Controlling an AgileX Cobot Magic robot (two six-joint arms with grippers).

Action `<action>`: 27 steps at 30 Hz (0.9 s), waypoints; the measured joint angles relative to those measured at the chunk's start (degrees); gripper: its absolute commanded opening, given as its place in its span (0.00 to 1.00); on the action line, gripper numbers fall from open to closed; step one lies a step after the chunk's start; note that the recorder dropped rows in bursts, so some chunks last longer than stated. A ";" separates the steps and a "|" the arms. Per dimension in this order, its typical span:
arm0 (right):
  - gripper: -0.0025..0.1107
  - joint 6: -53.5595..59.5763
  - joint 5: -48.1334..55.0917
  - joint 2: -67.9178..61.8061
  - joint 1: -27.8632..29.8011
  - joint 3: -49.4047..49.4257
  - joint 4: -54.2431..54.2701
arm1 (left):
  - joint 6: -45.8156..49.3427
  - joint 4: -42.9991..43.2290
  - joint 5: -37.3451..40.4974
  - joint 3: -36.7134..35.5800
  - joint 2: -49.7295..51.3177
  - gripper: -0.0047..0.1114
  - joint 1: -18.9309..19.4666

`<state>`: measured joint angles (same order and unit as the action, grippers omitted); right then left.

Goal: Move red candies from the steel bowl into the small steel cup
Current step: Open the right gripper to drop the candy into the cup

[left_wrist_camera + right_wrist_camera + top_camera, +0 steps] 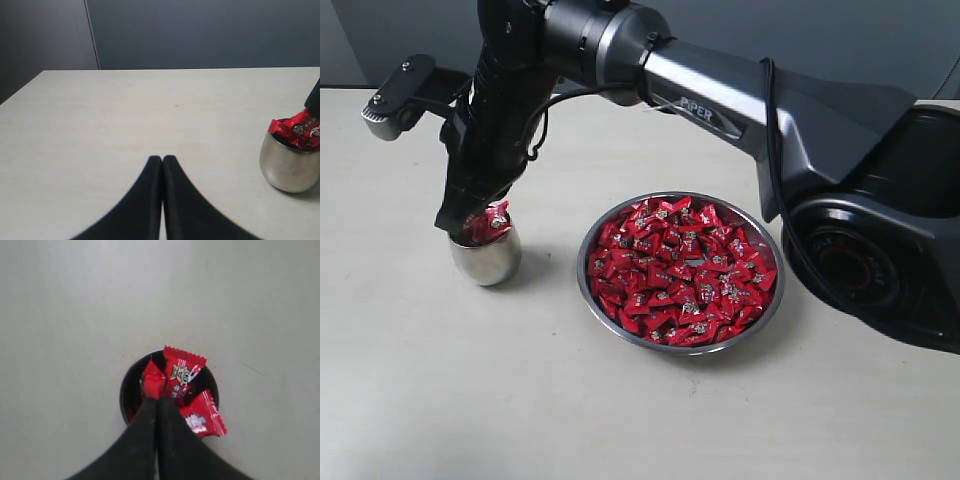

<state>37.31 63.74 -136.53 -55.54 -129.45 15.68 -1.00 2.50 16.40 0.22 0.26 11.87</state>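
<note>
The steel bowl [682,351] sits right of centre, heaped with red candies [680,270]. To its left stands the small steel cup [487,258], with a few candies [492,222] poking over its rim. My right gripper [470,228] has reached across and hangs directly over the cup. In the right wrist view its fingertips [158,399] are shut on a red candy [152,382] above the cup's mouth [125,385]; other candies [184,372] lie inside, and one [202,417] overhangs the rim. My left gripper [162,158] is shut and empty, raised over bare table, with the cup [289,165] off to its side.
The right arm's black elbow is raised just right of the bowl, and its forearm [720,100] spans the table behind the bowl. Beige tabletop [520,400] stretches in front of cup and bowl. A dark wall [200,30] lies behind the table.
</note>
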 measured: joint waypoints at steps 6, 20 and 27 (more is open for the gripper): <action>0.01 -0.90 0.00 -0.52 0.00 -0.10 0.00 | 0.00 0.00 0.00 0.00 0.00 0.04 0.00; 0.01 -1.12 0.78 -2.18 0.00 -0.22 -0.21 | 0.00 0.00 0.00 0.00 0.00 0.04 0.00; 0.01 -1.25 0.78 -2.18 0.00 -0.22 0.43 | 0.00 0.00 0.00 0.00 0.00 0.04 0.00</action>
<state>36.06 64.52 -138.71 -55.54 -129.67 16.11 -1.00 2.50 16.40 0.22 0.26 11.87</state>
